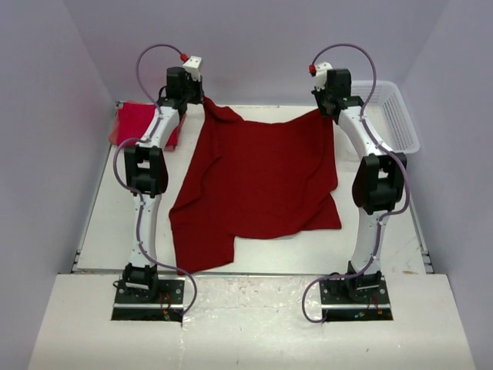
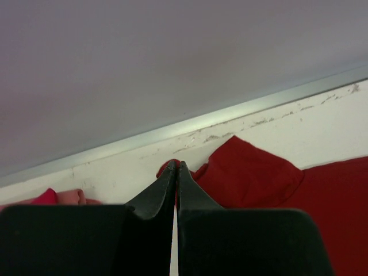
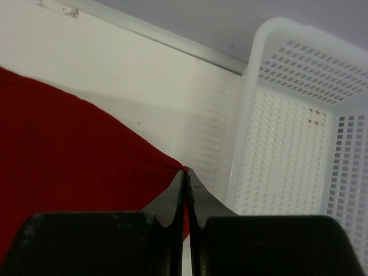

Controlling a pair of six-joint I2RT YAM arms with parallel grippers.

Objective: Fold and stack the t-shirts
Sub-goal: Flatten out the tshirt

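Left wrist view: the left end effector (image 2: 176,168) is clenched, its jaws pressed together with a nub of dark red cloth nipped at the tips. The right end effector (image 3: 186,172) is likewise clamped on cloth, a sliver of red showing between its jaws where the edge rises to a peak. Both grip the same crimson shirt (image 1: 254,185), one at each far corner. From above, those two corners are lifted off the counter (image 1: 100,223) while the rest of the shirt lies spread across the middle, its near edge uneven, with a lobe reaching toward the left arm's base. The cloth sags a little between the two grips and carries some wrinkles (which end is the neck I cannot tell).

A brighter red pile (image 1: 135,122) sits in the far left corner, just beside the left arm. The white basket (image 1: 397,116) stands at the far right, close to the right end effector.

This looks like the spreading step, or the start of the first fold. The next move calls for both arms to open their jaws at nearly the same time, letting go of the far corners. If one arm leads, the shirt will likely skew or bunch.
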